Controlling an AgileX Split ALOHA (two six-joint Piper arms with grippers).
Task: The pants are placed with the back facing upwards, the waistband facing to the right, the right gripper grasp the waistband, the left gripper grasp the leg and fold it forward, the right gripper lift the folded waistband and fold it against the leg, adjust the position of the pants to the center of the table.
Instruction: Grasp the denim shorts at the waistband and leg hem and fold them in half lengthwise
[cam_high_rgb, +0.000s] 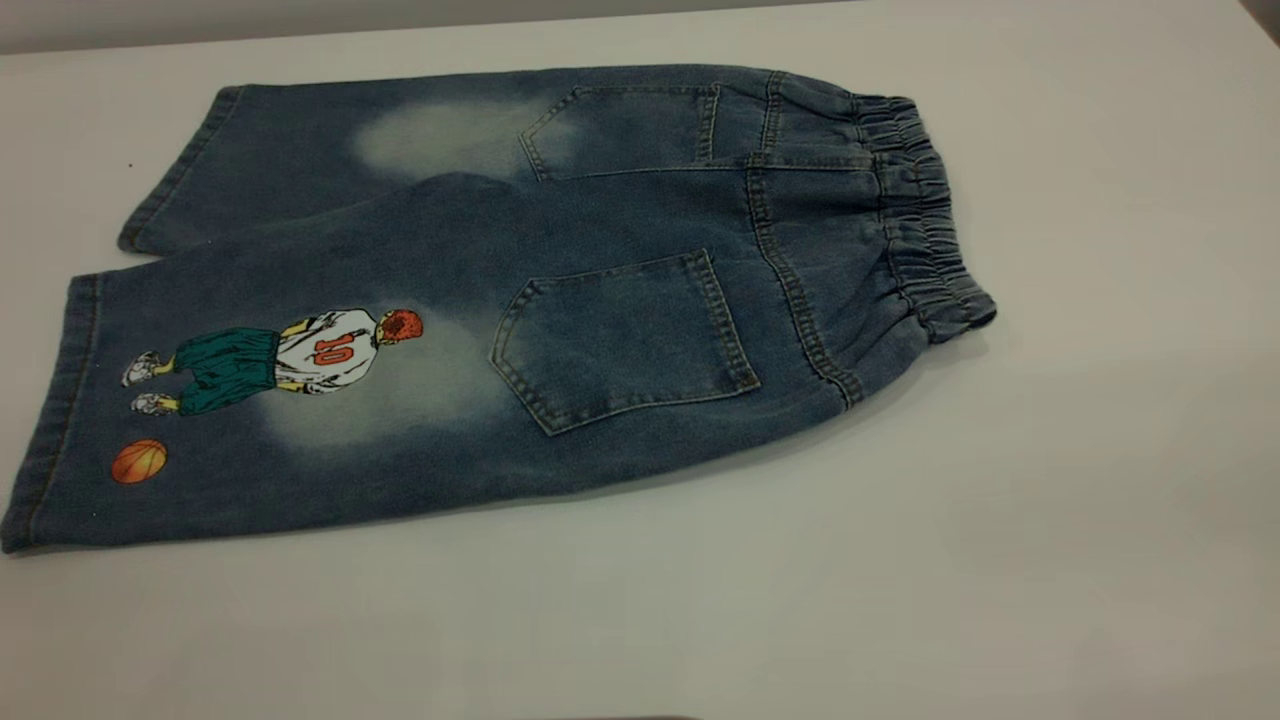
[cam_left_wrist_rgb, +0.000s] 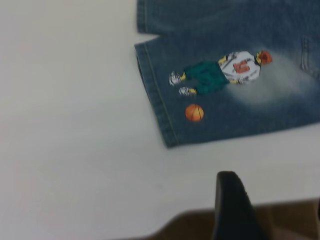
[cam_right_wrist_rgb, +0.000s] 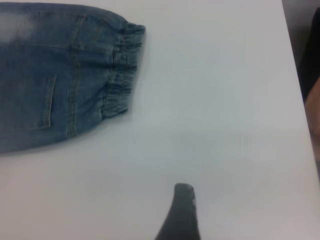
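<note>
Pale grey flat surface (cam_high_rgb: 1100, 450): carrying one item. Short blue washed-denim pants (cam_high_rgb: 600, 260): lying flat, back pockets up, elastic waistband (cam_high_rgb: 925, 215) pointing right. Printed leg (cam_high_rgb: 300, 420), nearer the camera, is showing the number-10 player and orange basketball (cam_high_rgb: 138, 461); plain leg lying beyond it. Left gripper (cam_left_wrist_rgb: 235, 210) and right gripper (cam_right_wrist_rgb: 181, 215): hovering clear of the pants, nothing grasped; left part open, right finger state cannot be told.

Printed leg (cam_left_wrist_rgb: 235, 95) lay flat on table (cam_left_wrist_rgb: 75, 150), hem well clear of left gripper's finger (cam_left_wrist_rgb: 232, 210).
</note>
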